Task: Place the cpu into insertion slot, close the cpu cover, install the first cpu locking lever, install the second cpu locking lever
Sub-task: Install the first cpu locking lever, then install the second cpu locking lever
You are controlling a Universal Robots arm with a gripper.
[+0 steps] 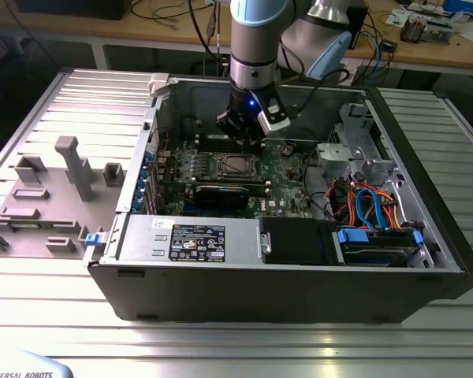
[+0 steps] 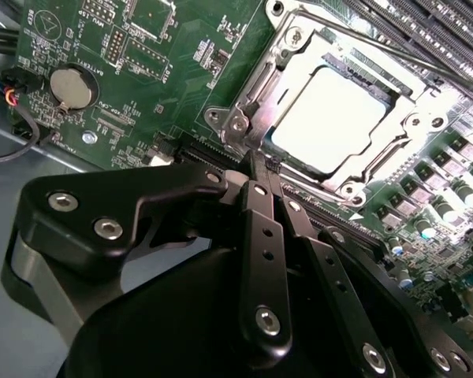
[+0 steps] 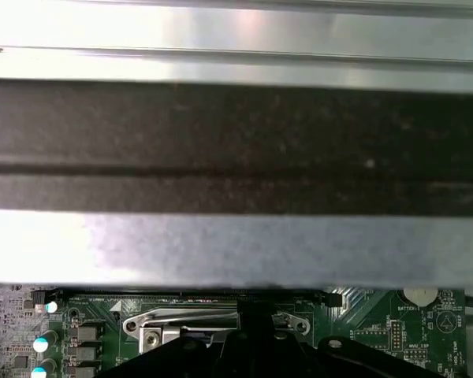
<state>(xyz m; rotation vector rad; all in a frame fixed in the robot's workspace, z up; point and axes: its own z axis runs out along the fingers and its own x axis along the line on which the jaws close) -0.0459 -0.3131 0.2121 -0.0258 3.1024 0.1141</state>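
The cpu (image 2: 325, 118) lies flat in the insertion slot (image 1: 235, 165), its silver-grey top bright. The cpu cover (image 2: 248, 83), a silvery frame, lies down around it. A thin metal lever rod (image 2: 394, 51) runs along one side of the socket. My gripper (image 2: 258, 167) has its black fingers (image 2: 262, 236) pressed together, shut, with the tips right at the socket's corner. I cannot tell whether they touch a lever. In the exterior view the gripper (image 1: 248, 140) hangs just behind the socket. The first wrist view has the cover's edge (image 3: 213, 324) beside the gripper (image 3: 252, 335).
The green motherboard (image 2: 102, 31) sits in an open computer case (image 1: 299, 295) on a ribbed metal table. A black graphics card (image 1: 221, 194) lies in front of the socket, coloured cables (image 1: 370, 206) at the exterior view's right, and a grey fixture plate (image 1: 55, 189) at its left.
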